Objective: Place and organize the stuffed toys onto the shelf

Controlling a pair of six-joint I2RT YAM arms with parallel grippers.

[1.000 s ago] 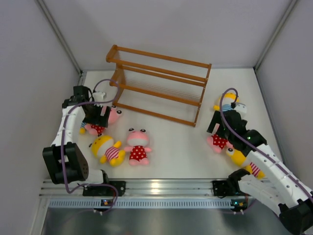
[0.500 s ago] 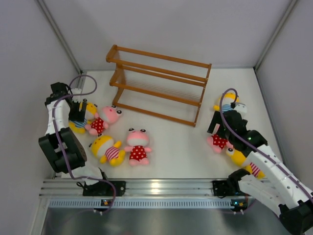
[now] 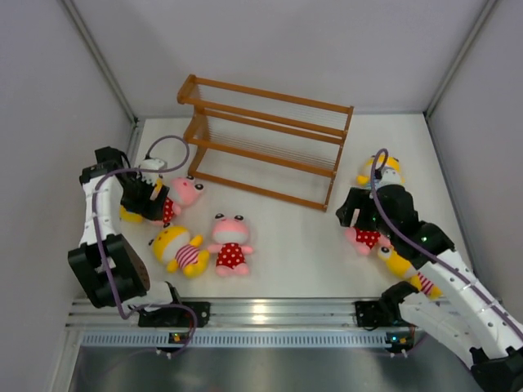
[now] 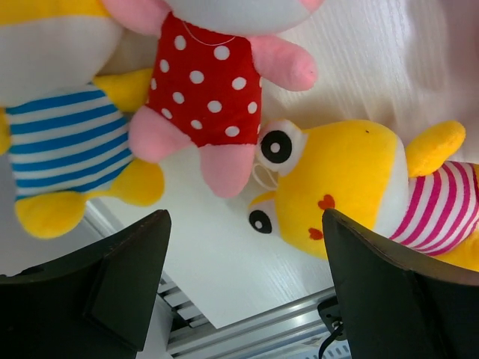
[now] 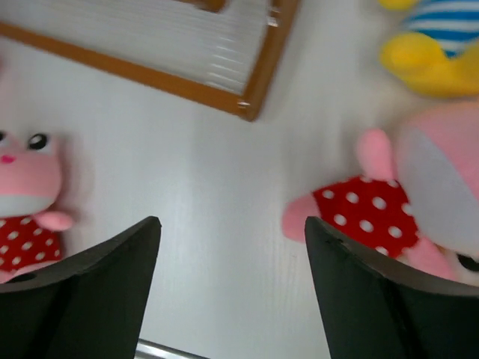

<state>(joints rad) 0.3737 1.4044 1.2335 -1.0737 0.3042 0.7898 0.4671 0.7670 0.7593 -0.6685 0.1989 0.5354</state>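
Observation:
The shelf (image 3: 265,143) stands empty at the back centre. My left gripper (image 3: 152,196) hangs open over a pink toy in a red dotted outfit (image 3: 186,194) and a yellow blue-striped toy (image 3: 128,214). In the left wrist view both lie ahead of the open gripper (image 4: 243,217), the pink toy (image 4: 206,82) beside the blue-striped one (image 4: 67,142), with a yellow red-striped toy (image 4: 352,187) to the right. My right gripper (image 3: 353,211) is open just left of another pink toy (image 3: 366,238). In the right wrist view the gripper (image 5: 230,224) holds nothing, and that pink toy (image 5: 370,213) lies past its right finger.
A third pink toy (image 3: 230,243) and the yellow red-striped toy (image 3: 180,249) lie at front left. On the right, a yellow blue-striped toy (image 3: 388,167) and another yellow toy (image 3: 404,265) flank my right arm. Grey walls close both sides; a metal rail (image 3: 261,312) runs along the front.
My left gripper swung out toward the left wall, then back beside the pink toy. My right gripper shifted a little to the left. No toy has moved.

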